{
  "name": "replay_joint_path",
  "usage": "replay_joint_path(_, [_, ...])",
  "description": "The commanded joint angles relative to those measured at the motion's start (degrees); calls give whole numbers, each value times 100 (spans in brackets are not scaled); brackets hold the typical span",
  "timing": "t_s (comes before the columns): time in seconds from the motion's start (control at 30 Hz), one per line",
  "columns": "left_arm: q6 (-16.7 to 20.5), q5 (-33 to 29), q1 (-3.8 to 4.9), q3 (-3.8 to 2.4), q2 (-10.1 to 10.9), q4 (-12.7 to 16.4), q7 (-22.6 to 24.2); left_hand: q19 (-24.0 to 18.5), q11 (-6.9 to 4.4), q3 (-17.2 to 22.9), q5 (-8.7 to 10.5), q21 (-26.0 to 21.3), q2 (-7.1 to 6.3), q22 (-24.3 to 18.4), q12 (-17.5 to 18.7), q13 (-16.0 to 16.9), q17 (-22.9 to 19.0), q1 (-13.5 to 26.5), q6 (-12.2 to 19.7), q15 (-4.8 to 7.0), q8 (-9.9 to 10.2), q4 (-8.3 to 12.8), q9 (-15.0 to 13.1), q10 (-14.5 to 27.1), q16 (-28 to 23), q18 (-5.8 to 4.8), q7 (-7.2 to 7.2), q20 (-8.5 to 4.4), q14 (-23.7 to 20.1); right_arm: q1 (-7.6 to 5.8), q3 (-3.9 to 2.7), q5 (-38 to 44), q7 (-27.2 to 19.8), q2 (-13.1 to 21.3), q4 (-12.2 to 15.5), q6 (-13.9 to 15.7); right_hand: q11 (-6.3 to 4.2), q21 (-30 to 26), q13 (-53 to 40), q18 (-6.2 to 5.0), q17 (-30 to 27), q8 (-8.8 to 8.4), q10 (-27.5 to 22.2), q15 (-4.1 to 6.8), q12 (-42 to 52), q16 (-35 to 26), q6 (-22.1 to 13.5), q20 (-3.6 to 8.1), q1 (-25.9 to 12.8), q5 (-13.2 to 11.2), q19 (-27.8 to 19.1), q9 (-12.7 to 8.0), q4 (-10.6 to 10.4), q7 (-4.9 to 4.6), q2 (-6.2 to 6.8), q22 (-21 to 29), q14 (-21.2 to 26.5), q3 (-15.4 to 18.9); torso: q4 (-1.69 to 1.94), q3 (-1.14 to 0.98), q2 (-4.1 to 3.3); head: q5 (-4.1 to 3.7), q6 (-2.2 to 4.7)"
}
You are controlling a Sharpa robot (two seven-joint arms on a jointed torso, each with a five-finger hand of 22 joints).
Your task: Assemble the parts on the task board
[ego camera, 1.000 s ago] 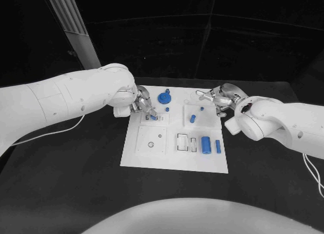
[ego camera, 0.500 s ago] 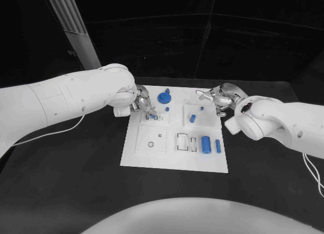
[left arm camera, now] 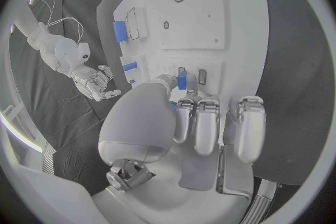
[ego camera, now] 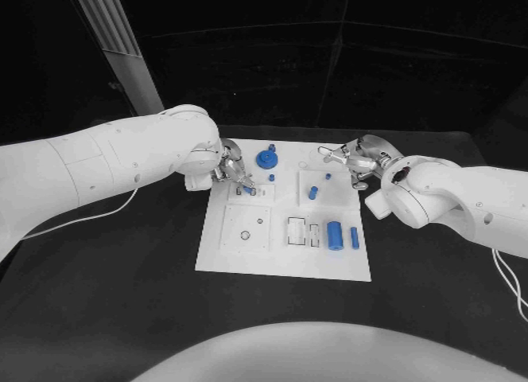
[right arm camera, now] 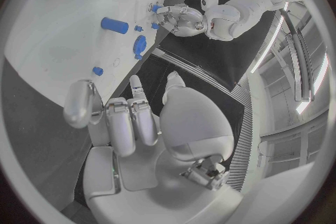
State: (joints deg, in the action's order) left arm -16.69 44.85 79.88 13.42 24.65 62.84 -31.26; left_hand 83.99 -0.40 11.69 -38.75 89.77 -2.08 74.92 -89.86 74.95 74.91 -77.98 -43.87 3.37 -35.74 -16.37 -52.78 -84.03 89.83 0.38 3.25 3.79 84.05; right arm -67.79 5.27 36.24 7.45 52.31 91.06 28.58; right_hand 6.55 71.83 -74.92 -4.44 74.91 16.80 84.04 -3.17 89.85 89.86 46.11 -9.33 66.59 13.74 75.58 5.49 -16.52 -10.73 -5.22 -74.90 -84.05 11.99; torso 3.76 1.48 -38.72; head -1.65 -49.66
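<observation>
The white task board [ego camera: 281, 259] lies in the middle of the table. My left hand [ego camera: 232, 170] hovers over the board's far left part and pinches a small blue part [left arm camera: 181, 79] between thumb and a finger, just above a small slot. My right hand [ego camera: 357, 162] hangs at the board's far right edge with fingers apart, holding nothing. On the board are a round blue knob [ego camera: 266, 160], a small blue peg [ego camera: 272, 178], a short blue cylinder [ego camera: 315, 192], a large blue cylinder [ego camera: 334, 234] and a slimmer one [ego camera: 355, 236].
White raised blocks with holes and slots [ego camera: 248, 228] take up the board's near left. Black table [ego camera: 115, 294] surrounds the board. A pale post [ego camera: 121, 52] stands at the back left. A thin cable [ego camera: 92, 215] trails under my left arm.
</observation>
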Motion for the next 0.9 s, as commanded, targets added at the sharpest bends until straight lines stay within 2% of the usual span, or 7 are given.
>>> replay_joint_path(0.03, [-53, 30, -4, -3, -21, -22, 101, 601, 33, 119, 68, 23, 23, 1508, -14, 1505, 1509, 25, 42, -53, 5, 71, -17, -597, 17, -38, 0, 13, 595, -7, -3, 17, -32, 1, 19, -2, -1, -31, -1508, -65, 1509, 15, 596, 24, 15, 14, -35, 18, 31, 29, -6, 9, -4, -4, -6, -530, -595, 27, 0, 2, -2, -4, -2])
replay_joint_path(0.23, [-109, 30, -16, -3, -40, -70, 101, 601, 36, 147, 157, 23, 39, 1508, -14, 1505, 1509, 32, 50, -59, 11, 56, -26, -597, 17, -38, 4, 19, 595, -7, -3, 17, -25, 7, 25, -8, -1, -31, -1508, -65, 1509, 15, 596, 24, 15, 14, -35, 18, 31, 29, -6, 9, -4, -4, -6, -530, -595, 27, 4, 0, -2, -12, -12])
replay_joint_path(0.9, [-240, 30, -71, -3, -104, -149, 121, 601, 41, 162, 221, 23, 43, 1508, -14, 1505, 1509, 40, 61, -63, 20, 46, -31, -597, 17, -38, 8, 23, 595, -7, -3, 17, -13, 7, 42, -8, -1, -33, -1508, -66, 1509, 18, 596, 24, 15, 14, -37, 18, 32, 28, -7, 9, -6, -4, -9, -530, -595, 29, 7, 0, 1, -32, -34])
